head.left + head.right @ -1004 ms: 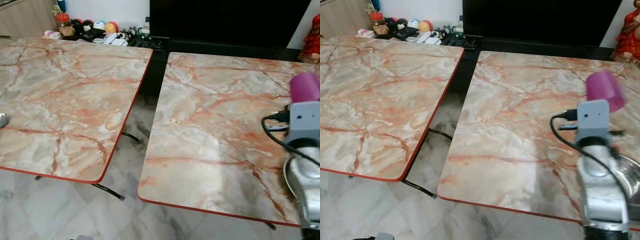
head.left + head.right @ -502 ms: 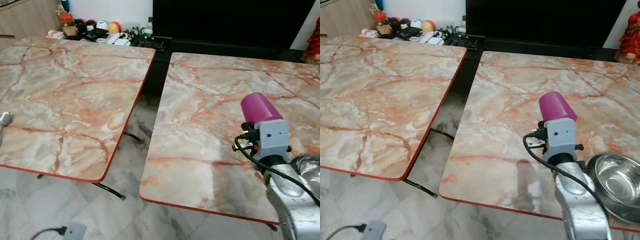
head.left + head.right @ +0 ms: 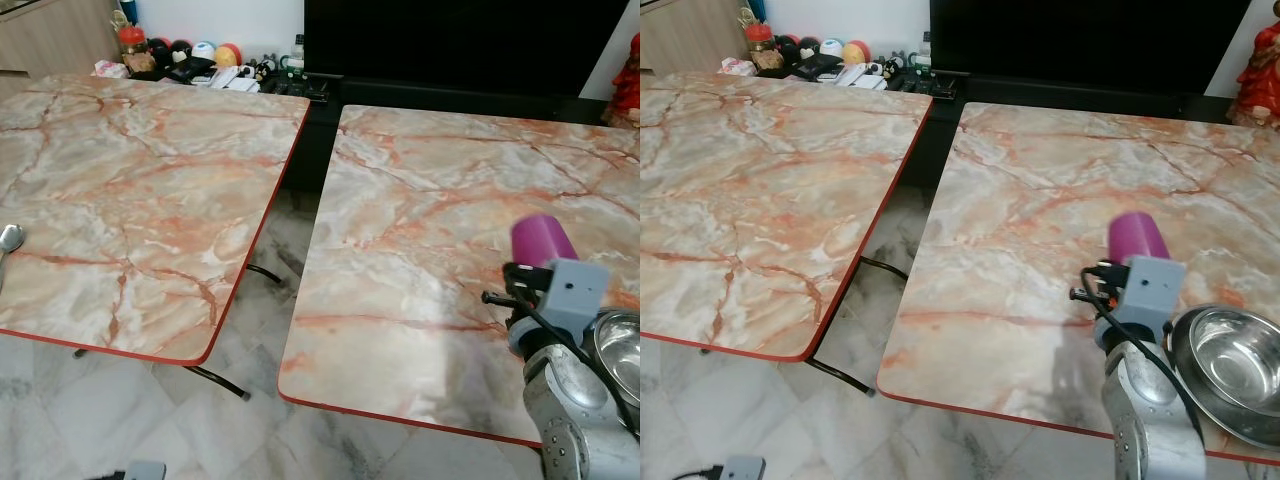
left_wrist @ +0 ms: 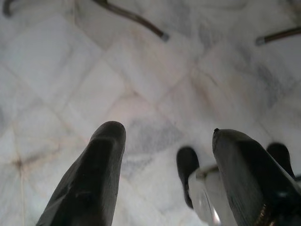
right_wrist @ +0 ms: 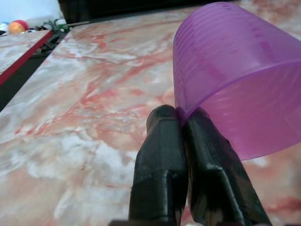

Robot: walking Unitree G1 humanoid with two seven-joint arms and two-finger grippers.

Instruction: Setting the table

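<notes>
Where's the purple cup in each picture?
Left eye: cup at mid-height on the right, above the right hand's camera box, over the right table.
Right eye: cup right of middle, by the bowl.
Left wrist: not there.
Right wrist: cup pinched at its rim.
Shared landmark: the right table.

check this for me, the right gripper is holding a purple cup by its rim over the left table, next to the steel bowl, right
Not quite. The right gripper does pinch the purple cup by its rim, and the steel bowl is beside it, but they are over the right table, not the left one. The right eye view shows this.
</notes>
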